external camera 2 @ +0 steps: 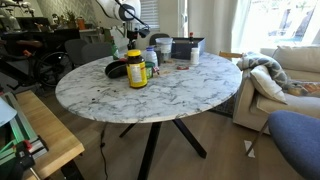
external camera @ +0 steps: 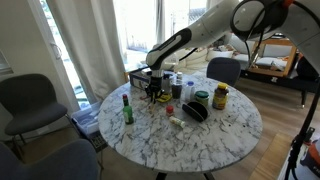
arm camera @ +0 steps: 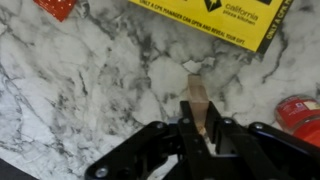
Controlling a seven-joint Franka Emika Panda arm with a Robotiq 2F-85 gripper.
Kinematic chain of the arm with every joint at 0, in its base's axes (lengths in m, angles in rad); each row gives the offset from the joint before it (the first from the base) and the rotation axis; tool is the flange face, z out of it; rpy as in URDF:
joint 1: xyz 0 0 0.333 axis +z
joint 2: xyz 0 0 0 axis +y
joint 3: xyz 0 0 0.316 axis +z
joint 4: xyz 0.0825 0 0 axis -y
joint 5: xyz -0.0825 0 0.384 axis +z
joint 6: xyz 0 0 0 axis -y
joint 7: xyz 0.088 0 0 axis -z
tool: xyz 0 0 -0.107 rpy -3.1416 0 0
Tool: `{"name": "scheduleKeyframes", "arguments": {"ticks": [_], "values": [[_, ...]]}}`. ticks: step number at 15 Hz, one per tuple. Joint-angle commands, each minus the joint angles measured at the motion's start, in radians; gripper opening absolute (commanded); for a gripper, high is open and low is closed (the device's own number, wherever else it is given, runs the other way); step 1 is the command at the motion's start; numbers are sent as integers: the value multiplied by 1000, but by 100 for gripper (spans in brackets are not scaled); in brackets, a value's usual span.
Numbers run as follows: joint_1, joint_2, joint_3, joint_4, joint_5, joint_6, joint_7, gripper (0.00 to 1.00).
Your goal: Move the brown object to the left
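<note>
**Pincer pressed onto the brown strip near the worktop's far edge**

In an exterior view, a dark green glass bottle (external camera: 127, 108) stands upright toward the left edge of the round white marble worktop (external camera: 215, 135). Just to its right, near the far edge, the black pincer (external camera: 154, 92) hangs low over the marble at the end of the white robot arm (external camera: 200, 35), beside a cluster of small containers. Further right lies a flat black object (external camera: 193, 112). Toward the right edge stands a jar with a yellow lid (external camera: 220, 97).

In the wrist view, a red patterned scrap (arm camera: 55, 8) shows at the upper left corner, with bare veined marble below it. Right of centre is the narrow brown wooden strip (arm camera: 197, 100). The pincer's two dark fingers (arm camera: 186, 128) are pressed together on its near end, pinching it. Its free end points away from the pincer toward a yellow printed card (arm camera: 215, 15) that lies along the top, with a band of marble between the two. Whether the strip's free end rests on the marble or hangs just above it cannot be told. At the right edge sits part of a round red object (arm camera: 302, 112), near the pincer but apart from the strip.
</note>
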Motion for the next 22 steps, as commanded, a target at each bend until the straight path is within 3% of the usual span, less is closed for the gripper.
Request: {"name": "scheduleKeyframes", "arguments": {"ticks": [1, 22], "values": [[1, -8, -5, -13, -2, -4, -2, 4], [27, -5, -26, -8, -33, -26, 68, 4]]}}
